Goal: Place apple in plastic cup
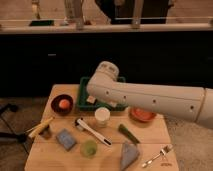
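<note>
While apple (64, 103) sits in bowl (55, 108) | pincer hidden behind arm (150, 100)

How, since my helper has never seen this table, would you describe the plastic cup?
The arm hides the tool above the green tray; on the wooden table, toward its front, between the blue sponge and the grey wedge, stands the plastic cup. It is short and translucent light-green, smaller than the white cup behind it.

White arm (150, 100) stretches in from right, rounded joint at left end; tool hidden beneath arm.
</note>
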Action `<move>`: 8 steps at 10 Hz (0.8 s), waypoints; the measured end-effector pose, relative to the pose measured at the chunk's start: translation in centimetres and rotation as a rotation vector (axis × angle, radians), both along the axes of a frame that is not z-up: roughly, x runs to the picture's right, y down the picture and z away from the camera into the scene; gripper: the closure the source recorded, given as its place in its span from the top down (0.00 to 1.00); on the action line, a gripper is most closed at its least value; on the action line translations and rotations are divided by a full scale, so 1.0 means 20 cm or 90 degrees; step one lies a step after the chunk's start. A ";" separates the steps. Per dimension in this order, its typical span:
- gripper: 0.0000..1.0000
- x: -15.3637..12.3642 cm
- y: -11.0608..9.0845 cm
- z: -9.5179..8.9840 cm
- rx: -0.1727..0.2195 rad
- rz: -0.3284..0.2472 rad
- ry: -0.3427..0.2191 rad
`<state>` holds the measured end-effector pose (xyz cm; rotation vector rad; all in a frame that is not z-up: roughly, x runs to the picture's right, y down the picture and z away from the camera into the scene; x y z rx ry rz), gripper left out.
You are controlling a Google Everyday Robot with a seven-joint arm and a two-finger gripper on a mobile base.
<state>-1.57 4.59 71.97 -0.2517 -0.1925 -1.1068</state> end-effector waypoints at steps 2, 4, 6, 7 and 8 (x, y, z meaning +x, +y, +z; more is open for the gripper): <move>0.80 -0.05 -0.02 0.04 -0.005 -0.018 -0.002; 0.80 -0.18 -0.02 0.08 -0.012 -0.040 -0.014; 0.80 -0.26 -0.02 0.10 -0.020 -0.051 -0.028; 0.80 -0.32 -0.02 0.11 -0.026 -0.060 -0.041; 0.80 -0.39 -0.03 0.12 -0.035 -0.065 -0.059</move>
